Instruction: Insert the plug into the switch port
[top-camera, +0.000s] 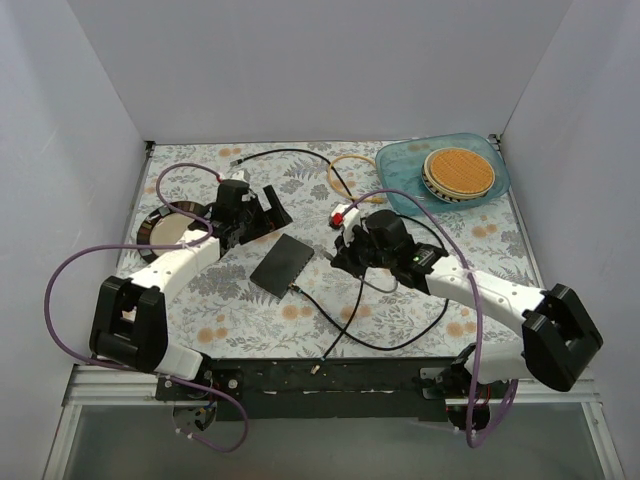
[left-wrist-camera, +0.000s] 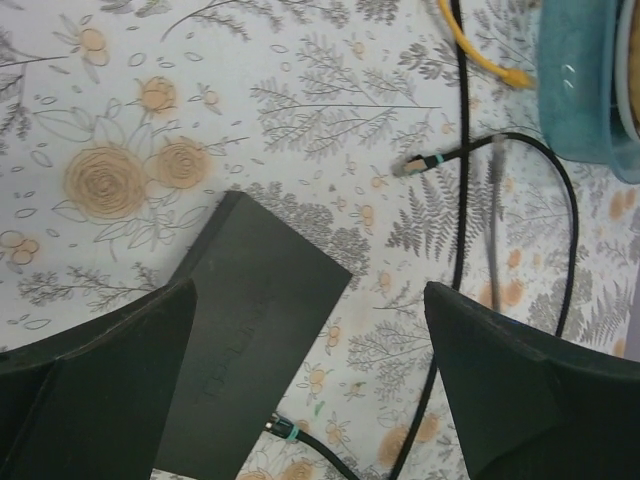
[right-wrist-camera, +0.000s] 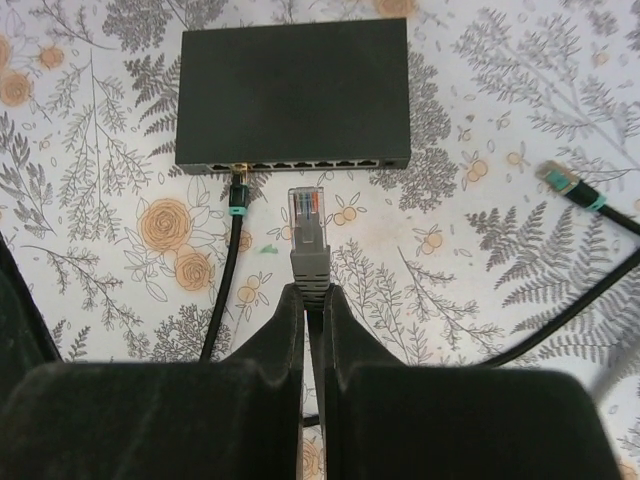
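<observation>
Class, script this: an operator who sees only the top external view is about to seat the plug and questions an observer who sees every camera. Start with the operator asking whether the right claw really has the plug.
Operator: Does the right claw have the plug?
Observer: Yes. The right wrist view shows the right claw shut on the grey plug by its boot. Its clear tip faces the switch and is not touching it.
Operator: Is the port ahead free?
Observer: It looks so. A black cable fills a port near the row's left end in that view. The switch port facing the plug is empty.
</observation>
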